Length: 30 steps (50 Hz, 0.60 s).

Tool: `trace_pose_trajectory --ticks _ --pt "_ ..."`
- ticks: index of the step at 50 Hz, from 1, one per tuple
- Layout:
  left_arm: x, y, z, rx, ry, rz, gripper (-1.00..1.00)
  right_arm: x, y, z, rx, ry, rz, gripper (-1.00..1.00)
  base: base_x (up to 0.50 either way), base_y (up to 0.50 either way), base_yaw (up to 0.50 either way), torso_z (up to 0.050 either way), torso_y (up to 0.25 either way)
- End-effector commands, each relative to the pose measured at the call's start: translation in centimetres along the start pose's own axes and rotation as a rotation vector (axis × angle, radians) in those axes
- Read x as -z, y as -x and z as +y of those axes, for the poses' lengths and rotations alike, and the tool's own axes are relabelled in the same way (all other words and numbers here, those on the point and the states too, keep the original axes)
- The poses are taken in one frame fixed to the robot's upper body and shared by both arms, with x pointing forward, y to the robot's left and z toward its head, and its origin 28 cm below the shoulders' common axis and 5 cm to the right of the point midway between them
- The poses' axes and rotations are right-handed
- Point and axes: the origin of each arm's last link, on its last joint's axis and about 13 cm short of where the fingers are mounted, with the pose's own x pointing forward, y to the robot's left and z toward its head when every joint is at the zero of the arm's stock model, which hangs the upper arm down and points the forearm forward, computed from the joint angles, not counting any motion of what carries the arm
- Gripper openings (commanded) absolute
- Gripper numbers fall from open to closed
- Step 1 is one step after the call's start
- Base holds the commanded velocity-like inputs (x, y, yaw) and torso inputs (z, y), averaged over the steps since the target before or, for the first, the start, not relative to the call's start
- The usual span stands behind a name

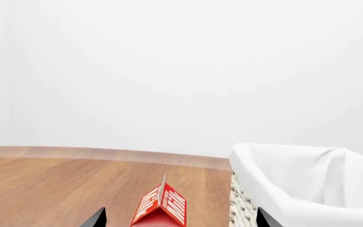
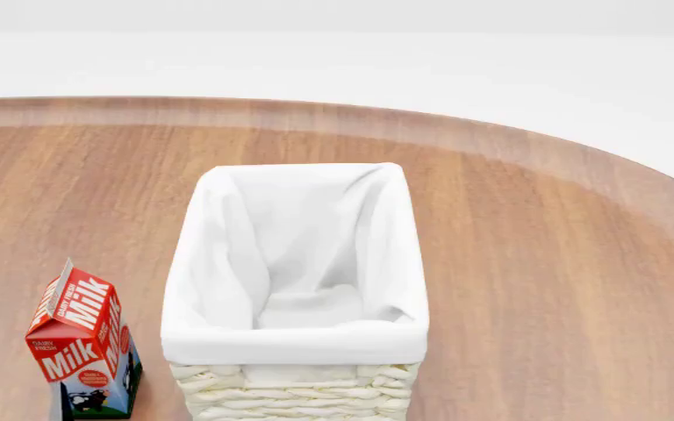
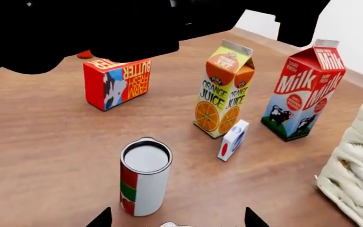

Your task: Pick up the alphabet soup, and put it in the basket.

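Observation:
The cream wicker basket (image 2: 296,390) with its white cloth lining stands at the near middle of the round wooden table. It also shows in the left wrist view (image 1: 298,182) and the right wrist view (image 3: 358,179). I see no blue and yellow alphabet soup can in any view. My right gripper (image 3: 178,218) is open, just behind a red, green and white can (image 3: 145,177). A pale sliver at the frame's edge between its fingertips cannot be identified. My left gripper (image 1: 181,220) is open, with a red milk carton's top (image 1: 162,205) between its fingertips. Only a dark fingertip of my left gripper shows in the head view.
A milk carton (image 2: 83,346) stands left of the basket, also in the right wrist view (image 3: 304,90). An orange juice carton (image 3: 224,90), a small white carton (image 3: 233,139) and a red butter box (image 3: 117,82) stand nearby. A dark robot part (image 3: 106,28) fills that view's far side.

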Motion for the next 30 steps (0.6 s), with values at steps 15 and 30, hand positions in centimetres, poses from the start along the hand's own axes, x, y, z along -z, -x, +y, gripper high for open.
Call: trace_pose_trajectory --ticks 15,30 --pt "0.04 0.01 -0.05 0.0 -0.005 -0.001 1.0 0.41 0.03 0.26 -0.031 0.019 0.039 1.0 0.0 0.0 0.0 0.0 0.0" --pt "0.06 0.06 -0.08 0.002 -0.007 -0.002 1.0 0.74 -0.02 0.24 -0.016 0.036 0.072 1.0 0.0 0.0 0.0 0.0 0.0"
